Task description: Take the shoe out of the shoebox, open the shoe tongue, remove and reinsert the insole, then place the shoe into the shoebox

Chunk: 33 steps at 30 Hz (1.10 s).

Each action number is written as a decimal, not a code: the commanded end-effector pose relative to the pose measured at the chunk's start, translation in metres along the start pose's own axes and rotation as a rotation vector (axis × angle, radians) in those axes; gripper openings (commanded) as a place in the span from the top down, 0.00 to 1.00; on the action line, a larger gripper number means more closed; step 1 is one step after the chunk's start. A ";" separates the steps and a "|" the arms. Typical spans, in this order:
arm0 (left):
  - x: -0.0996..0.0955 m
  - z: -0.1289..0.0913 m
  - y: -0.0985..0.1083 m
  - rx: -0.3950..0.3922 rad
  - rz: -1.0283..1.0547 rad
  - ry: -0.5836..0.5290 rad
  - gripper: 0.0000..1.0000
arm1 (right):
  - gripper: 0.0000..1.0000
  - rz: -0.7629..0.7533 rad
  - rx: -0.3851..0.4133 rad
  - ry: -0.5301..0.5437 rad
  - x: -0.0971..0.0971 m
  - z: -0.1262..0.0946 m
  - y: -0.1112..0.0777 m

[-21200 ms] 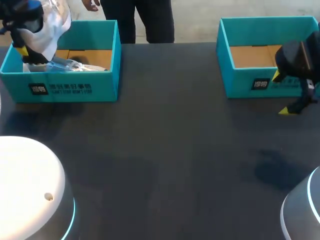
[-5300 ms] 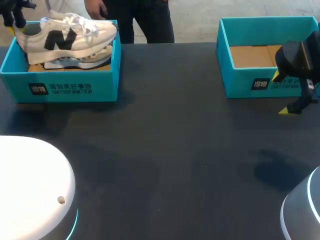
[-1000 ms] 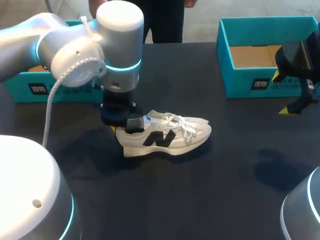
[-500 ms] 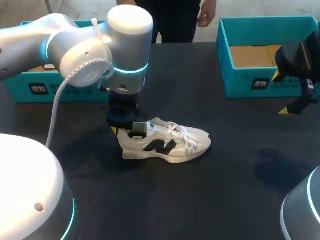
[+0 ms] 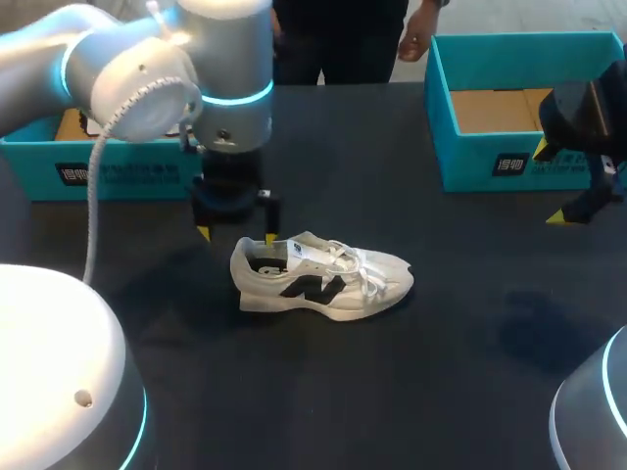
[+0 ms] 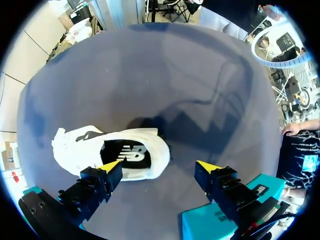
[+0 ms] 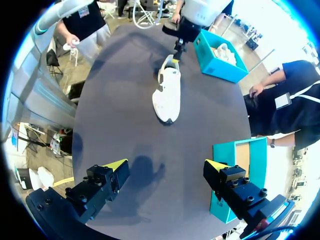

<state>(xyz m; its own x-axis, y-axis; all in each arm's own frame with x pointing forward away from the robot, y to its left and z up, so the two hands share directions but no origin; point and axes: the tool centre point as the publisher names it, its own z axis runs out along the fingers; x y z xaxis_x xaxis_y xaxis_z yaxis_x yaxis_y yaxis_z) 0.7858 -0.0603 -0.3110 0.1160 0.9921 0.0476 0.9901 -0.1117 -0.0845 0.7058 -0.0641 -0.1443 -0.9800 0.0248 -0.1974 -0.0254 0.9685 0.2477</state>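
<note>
Both tools spread — left tool [image 5: 236, 236] by the shoe [image 5: 323, 279] heel, right tool [image 5: 549, 182] beside a shoebox [image 5: 470, 168].

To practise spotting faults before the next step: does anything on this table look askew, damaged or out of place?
Nothing stands out. The shoe sits upright on its sole on the table, with no damage that shows. The left claw hangs open by its heel.

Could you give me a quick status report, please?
Left claw open, above heel of shoe. Right claw open, beside right shoebox. Shoe upright on table; nothing blocking it.
</note>
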 end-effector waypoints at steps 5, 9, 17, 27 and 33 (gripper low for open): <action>0.023 -0.027 -0.020 -0.027 -0.024 -0.043 0.00 | 0.00 0.000 0.003 0.004 -0.002 0.002 0.001; 0.034 -0.031 -0.029 -0.029 -0.029 -0.048 0.00 | 0.00 0.000 0.003 0.004 -0.002 0.002 0.001; 0.065 -0.038 -0.043 -0.016 -0.042 -0.050 0.00 | 0.00 0.000 0.003 0.004 -0.002 0.002 0.001; 0.105 -0.046 -0.056 -0.018 -0.083 -0.069 0.00 | 0.00 0.000 0.003 0.004 -0.002 0.002 0.001; 0.126 -0.050 -0.060 -0.014 -0.095 -0.075 0.00 | 0.00 0.000 0.003 0.004 -0.002 0.002 0.001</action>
<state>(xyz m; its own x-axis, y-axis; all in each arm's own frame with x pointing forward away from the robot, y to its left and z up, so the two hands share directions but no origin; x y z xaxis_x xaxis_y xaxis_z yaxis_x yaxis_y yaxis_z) 0.7525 0.0551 -0.2546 0.0172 0.9997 0.0161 0.9963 -0.0158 -0.0839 0.7058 -0.0641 -0.1443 -0.9800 0.0250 -0.1974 -0.0252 0.9685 0.2478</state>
